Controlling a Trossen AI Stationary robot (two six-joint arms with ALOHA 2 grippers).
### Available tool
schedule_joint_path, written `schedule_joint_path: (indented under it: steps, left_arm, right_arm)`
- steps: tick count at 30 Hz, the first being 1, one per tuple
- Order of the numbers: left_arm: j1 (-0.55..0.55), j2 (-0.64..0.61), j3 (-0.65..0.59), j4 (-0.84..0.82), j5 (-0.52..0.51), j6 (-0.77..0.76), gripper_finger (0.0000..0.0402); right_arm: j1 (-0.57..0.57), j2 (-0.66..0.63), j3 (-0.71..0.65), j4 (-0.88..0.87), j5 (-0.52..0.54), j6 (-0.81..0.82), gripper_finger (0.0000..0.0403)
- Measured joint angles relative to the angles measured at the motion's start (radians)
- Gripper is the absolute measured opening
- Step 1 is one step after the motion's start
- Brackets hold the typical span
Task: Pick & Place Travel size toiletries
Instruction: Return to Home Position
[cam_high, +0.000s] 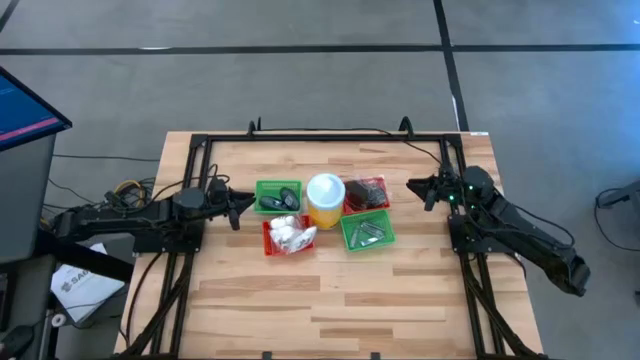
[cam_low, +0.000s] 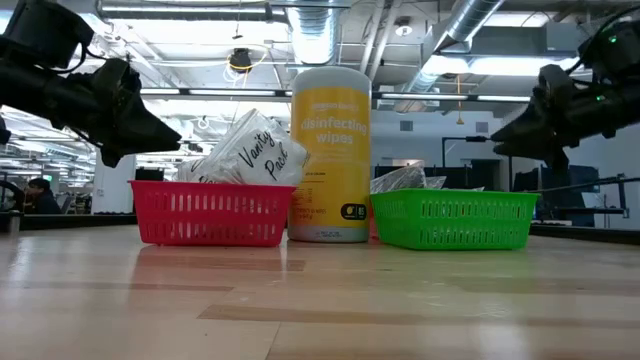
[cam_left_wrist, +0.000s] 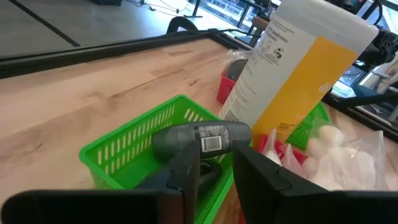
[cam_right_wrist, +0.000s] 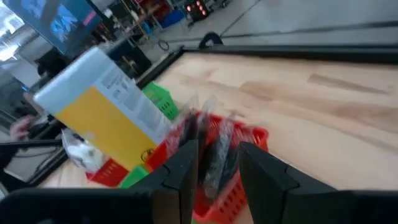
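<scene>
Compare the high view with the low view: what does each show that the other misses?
Only the high view: the far green basket and far red basket behind the near pair. Only the low view: the print on the yellow can and on the white packet. Both: the near red basket, near green basket, left gripper and right gripper, one each side.

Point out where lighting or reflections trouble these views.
Low view: bright ceiling lights behind turn the left pincer and right pincer into dark silhouettes; the glossy table faintly mirrors the red basket. High view: even light, only soft shadows.
</scene>
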Motion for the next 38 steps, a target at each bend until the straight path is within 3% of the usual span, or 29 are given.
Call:
schedule_joint_path:
  steps: [14, 16, 23, 29, 32, 38]
  left_arm:
    - [0.0, 0.008, -0.001, 0.02, -0.004, 0.007, 0.0087]
    - [0.0, 0.008, -0.001, 0.029, -0.003, 0.054, 0.0087]
    - [0.0, 0.008, -0.001, 0.112, -0.003, 0.142, 0.0087]
    - [0.0, 0.008, -0.001, 0.203, -0.003, 0.145, 0.0087]
    - [0.0, 0.008, -0.001, 0.207, -0.002, 0.162, 0.0087]
    - [0.0, 0.008, -0.001, 0.225, 0.005, 0.189, 0.0087]
  right_arm:
    - [0.123, 0.01, -0.003, 0.0, 0.003, -0.053, 0.0107]
    - [0.146, 0.01, -0.003, 0.003, 0.006, -0.134, 0.0107]
    - [0.229, 0.009, -0.005, 0.146, 0.094, -0.316, 0.0107]
    - [0.334, 0.009, -0.01, 0.209, 0.106, -0.343, 0.0107]
    - [0.394, 0.009, -0.07, 0.349, 0.14, -0.347, 0.0108]
    - [0.466, 0.007, -0.072, 0.327, 0.159, -0.37, 0.0108]
